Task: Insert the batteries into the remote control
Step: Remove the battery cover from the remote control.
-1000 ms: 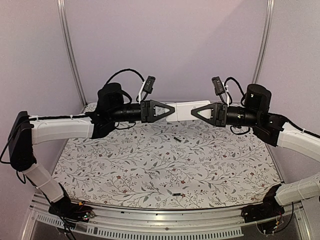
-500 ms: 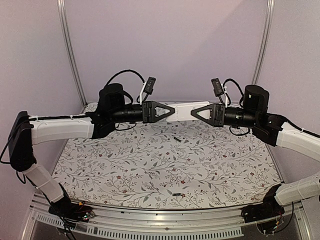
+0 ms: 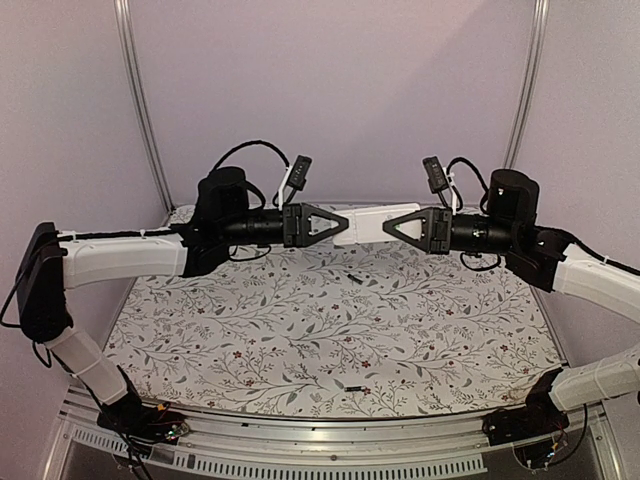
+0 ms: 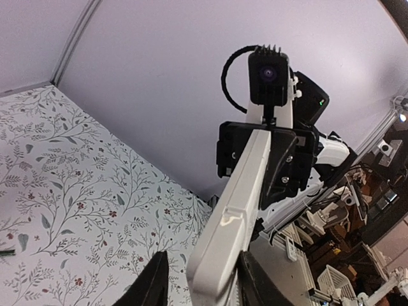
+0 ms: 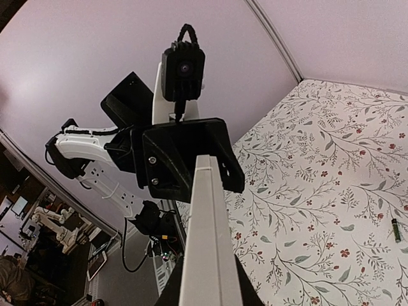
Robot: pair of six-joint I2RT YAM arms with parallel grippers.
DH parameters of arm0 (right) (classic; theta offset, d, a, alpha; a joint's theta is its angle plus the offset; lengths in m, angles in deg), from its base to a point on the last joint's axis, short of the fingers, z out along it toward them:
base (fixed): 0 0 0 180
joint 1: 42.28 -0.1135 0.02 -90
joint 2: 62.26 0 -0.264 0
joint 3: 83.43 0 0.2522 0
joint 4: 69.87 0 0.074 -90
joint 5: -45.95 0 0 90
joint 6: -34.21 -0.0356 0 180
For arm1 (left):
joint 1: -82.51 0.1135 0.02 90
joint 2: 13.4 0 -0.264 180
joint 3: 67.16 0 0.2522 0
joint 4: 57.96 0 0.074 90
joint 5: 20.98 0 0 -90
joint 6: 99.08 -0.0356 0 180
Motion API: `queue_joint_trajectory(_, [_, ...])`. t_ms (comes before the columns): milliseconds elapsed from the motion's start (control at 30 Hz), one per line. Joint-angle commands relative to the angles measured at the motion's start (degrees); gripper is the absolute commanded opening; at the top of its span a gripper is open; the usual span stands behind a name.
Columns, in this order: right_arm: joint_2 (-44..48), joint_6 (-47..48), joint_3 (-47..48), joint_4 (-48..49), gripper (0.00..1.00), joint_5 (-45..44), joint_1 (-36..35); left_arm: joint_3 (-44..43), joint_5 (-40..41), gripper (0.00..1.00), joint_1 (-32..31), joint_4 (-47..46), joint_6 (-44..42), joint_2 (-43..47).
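The white remote control (image 3: 375, 224) hangs in mid-air above the far part of the table, edge-on between both arms. My right gripper (image 3: 392, 226) is shut on its right end; the right wrist view shows the remote (image 5: 207, 217) pinched between the fingers of the right gripper (image 5: 207, 290). My left gripper (image 3: 340, 224) stands round the left end. In the left wrist view the remote (image 4: 239, 197) touches one finger of the left gripper (image 4: 204, 284), with a gap to the other finger (image 4: 153, 284). One battery (image 3: 354, 278) lies mid-table, another battery (image 3: 351, 386) near the front edge.
The floral tablecloth (image 3: 300, 330) covers the table, bounded by a metal rail (image 3: 320, 432) in front and upright frame posts (image 3: 140, 110) at the back corners. The mid-table battery (image 5: 395, 229) shows at the right wrist view's edge.
The left jaws have narrowed round the remote's left end and eased a little. The remote and the right arm have barely moved.
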Motion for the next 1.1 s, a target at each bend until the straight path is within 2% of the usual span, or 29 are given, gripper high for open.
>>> queue_joint_trajectory(0, [1.3, -0.5, 1.7, 3.4, 0.0, 2.8, 0.1, 0.1, 2.0, 0.31, 1.2, 4.2, -1.3, -0.2])
queue_joint_trajectory(167, [1.5, 0.0, 1.8, 2.7, 0.0, 2.1, 0.1, 0.4, 2.2, 0.2, 1.3, 5.2, -2.0, 0.4])
queue_joint_trajectory(467, [2.2, 2.2, 1.9, -0.7, 0.0, 0.5, 0.8, 0.9, 2.3, 0.21, 1.5, 6.8, -3.2, 1.6])
queue_joint_trajectory(500, [2.1, 2.3, 1.9, -0.7, 0.0, 0.5, 0.8, 0.8, 2.2, 0.23, 1.4, 6.8, -3.0, 1.5])
queue_joint_trajectory(567, [1.9, 2.3, 2.0, -0.7, 0.0, 1.0, 0.8, 0.4, 1.9, 0.38, 1.4, 6.7, -3.0, 1.3])
queue_joint_trajectory(600, [1.8, 2.2, 2.1, -0.6, 0.0, 1.1, 0.8, 0.4, 2.2, 0.4, 1.3, 6.7, -3.1, 1.3])
queue_joint_trajectory(700, [1.5, 1.9, 2.3, -0.4, 0.0, 1.4, 0.8, 0.2, 3.1, 0.36, 1.3, 7.2, -3.0, 0.9])
queue_joint_trajectory(900, [1.8, 2.2, 2.2, -1.5, 0.0, -0.4, 0.9, 0.2, 3.1, 0.19, 1.3, 8.1, -3.5, 1.2])
queue_joint_trajectory(1067, [2.1, 4.2, 2.3, -5.0, 0.0, -3.9, 1.0, 0.2, 3.1, 0.18, 1.3, 8.7, -3.7, 1.9])
